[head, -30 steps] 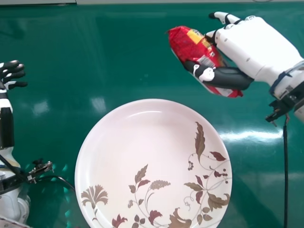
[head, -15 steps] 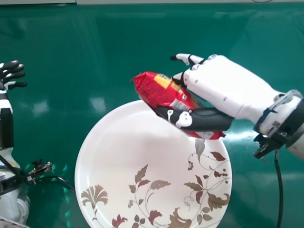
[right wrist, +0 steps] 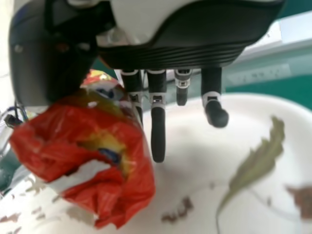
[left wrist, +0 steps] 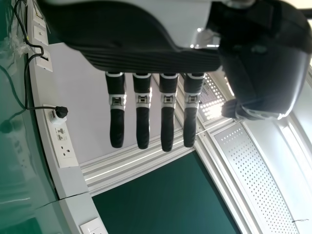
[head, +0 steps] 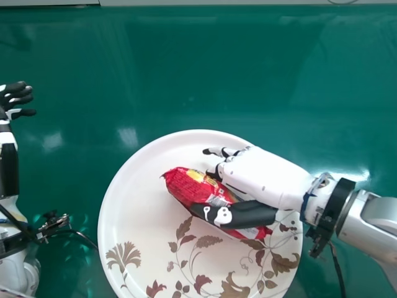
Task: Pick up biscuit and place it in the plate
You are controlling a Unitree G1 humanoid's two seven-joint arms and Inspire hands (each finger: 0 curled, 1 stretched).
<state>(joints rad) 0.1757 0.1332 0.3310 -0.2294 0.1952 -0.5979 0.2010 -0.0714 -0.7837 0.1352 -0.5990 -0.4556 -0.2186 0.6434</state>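
Biscuit (head: 185, 184) over plate (head: 108, 217), within rim — room leftward

The plate (head: 139, 214) runs past the head view's bottom edge; the right hand (head: 263, 179) partly hides the biscuit packet (head: 183, 185).

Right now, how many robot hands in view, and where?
2. Left hand: at the head view's left edge, fingers straight. Right hand: over the plate, biscuit held between thumb and fingers.

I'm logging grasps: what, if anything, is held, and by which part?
The red biscuit packet, around its middle, between thumb and fingers of the right hand.
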